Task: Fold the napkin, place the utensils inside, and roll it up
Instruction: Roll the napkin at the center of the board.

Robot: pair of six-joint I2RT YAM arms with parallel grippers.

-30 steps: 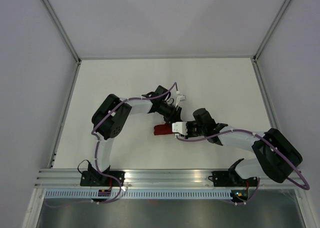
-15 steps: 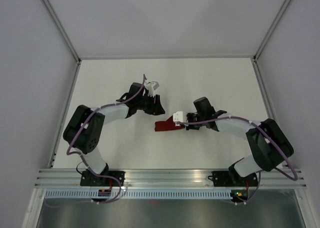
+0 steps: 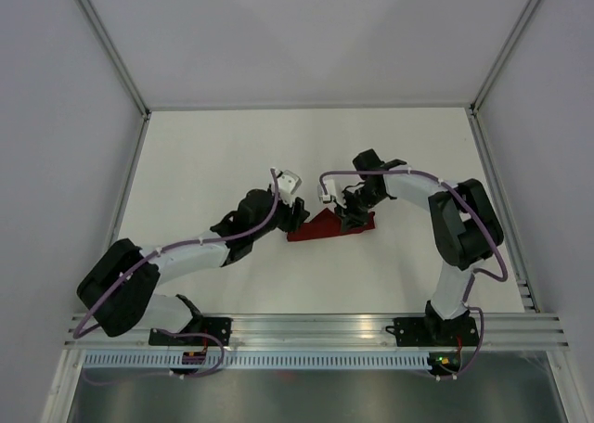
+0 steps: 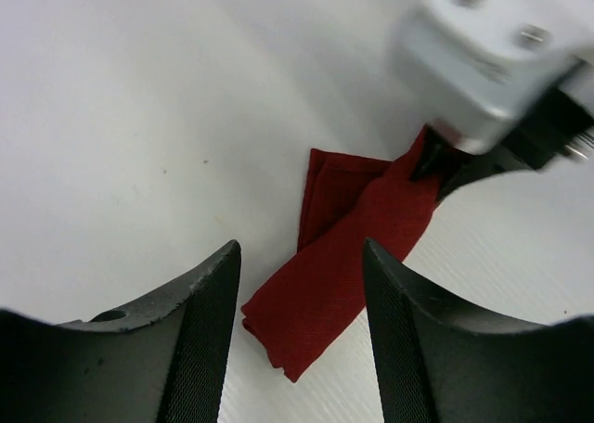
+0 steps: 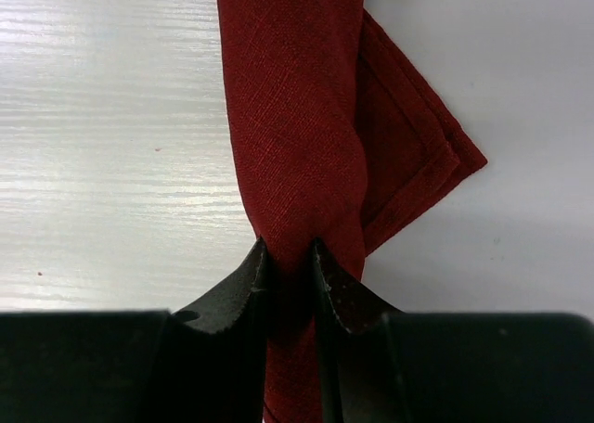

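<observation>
The napkin (image 3: 320, 228) is a dark red cloth rolled into a narrow bundle, lying at the middle of the white table. A loose folded corner (image 5: 418, 154) sticks out beside the roll. My right gripper (image 3: 355, 217) is shut on the roll's right end, and the right wrist view shows its fingertips (image 5: 289, 251) pinching the cloth. My left gripper (image 3: 299, 217) hovers at the roll's left end, open. The napkin's end (image 4: 325, 293) lies just ahead of the gap between its fingers (image 4: 299, 247), not touched. The utensils are hidden.
The white table (image 3: 213, 154) is bounded by aluminium frame rails at the left (image 3: 121, 210) and right (image 3: 497, 200), with a slotted rail (image 3: 306, 326) along the near edge by the arm bases. White walls close in the back and sides.
My left gripper drew away to the left, then came back to the napkin's left end with its jaws wider. My right gripper turned nearly in place, still holding the roll, which now reaches further right.
</observation>
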